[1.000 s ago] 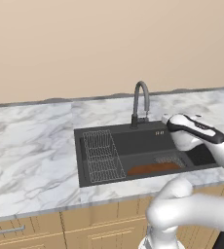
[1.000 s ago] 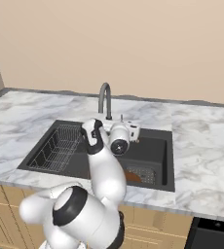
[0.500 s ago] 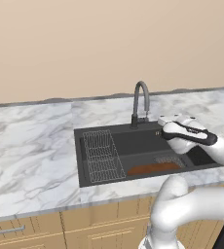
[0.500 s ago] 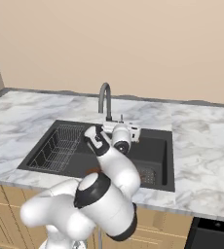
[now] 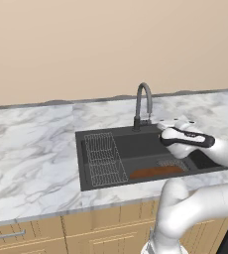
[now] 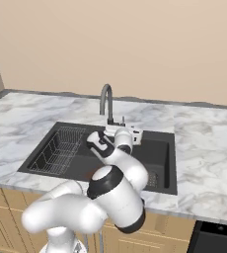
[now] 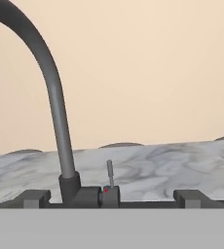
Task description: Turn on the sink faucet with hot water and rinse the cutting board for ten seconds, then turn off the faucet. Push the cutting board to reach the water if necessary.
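The sink faucet [image 5: 143, 102] is a dark gooseneck at the back rim of the black sink [image 5: 145, 147]; no stream runs from it. In the hand view the faucet [image 7: 55, 112] rises at left, with its small silver lever [image 7: 110, 173] upright on the dark base. My gripper [image 7: 114, 200] faces that lever from close by, open, its fingertips [image 7: 36, 197] wide apart on either side of it and holding nothing. From the base cameras the gripper [image 5: 164, 130] [image 6: 134, 134] hovers over the basin just right of the faucet [image 6: 106, 102]. The reddish-brown cutting board [image 5: 155, 172] lies flat at the basin's front.
A grey wire rack [image 5: 104, 158] [image 6: 60, 148] fills the left part of the basin. A mesh drain strainer [image 5: 173, 162] sits right of the board. Marbled counter [image 5: 31, 149] surrounds the sink, and a beige wall stands close behind the faucet.
The hand has moved left across the basin, closer to the faucet base. The board and the faucet lever have not moved.
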Tool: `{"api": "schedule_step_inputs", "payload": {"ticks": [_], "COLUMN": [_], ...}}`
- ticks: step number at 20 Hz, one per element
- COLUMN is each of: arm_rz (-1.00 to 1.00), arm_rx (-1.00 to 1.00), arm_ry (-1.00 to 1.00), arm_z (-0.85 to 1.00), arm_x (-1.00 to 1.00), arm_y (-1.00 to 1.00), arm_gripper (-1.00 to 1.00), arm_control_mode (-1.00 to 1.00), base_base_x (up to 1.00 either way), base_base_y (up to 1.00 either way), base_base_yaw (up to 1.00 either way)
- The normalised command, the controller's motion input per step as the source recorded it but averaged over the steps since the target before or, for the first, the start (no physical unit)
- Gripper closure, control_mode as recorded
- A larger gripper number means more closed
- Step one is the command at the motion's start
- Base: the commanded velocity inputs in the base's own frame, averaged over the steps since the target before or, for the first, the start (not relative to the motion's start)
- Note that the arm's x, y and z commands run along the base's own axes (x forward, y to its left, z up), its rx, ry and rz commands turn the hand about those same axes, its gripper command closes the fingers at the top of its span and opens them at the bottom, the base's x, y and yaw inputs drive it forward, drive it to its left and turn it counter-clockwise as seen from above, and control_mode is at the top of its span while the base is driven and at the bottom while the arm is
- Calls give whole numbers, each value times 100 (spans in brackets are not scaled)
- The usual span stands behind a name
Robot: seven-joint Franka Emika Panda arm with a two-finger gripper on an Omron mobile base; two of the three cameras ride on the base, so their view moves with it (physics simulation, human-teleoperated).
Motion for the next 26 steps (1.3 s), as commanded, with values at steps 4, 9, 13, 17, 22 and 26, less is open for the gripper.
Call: {"api": "schedule_step_inputs", "payload": {"ticks": [4, 9, 13, 17, 22, 26], "arm_rz": [0, 0, 0, 0, 0, 0], "arm_rx": [0, 0, 0, 0, 0, 0], "arm_ry": [3, 5, 2, 1, 0, 0], "arm_z": [-6, -11, -10, -14, -21, -21], "arm_x": [19, 24, 9, 20, 24, 27], "arm_y": [0, 0, 0, 0, 1, 0], "arm_gripper": [-100, -100, -100, -100, -100, -100], "arm_control_mode": [-100, -100, -100, -100, -100, -100], "base_base_x": [0, 0, 0, 0, 0, 0], "base_base_y": [0, 0, 0, 0, 0, 0], "base_base_yaw": [0, 0, 0, 0, 0, 0]}}
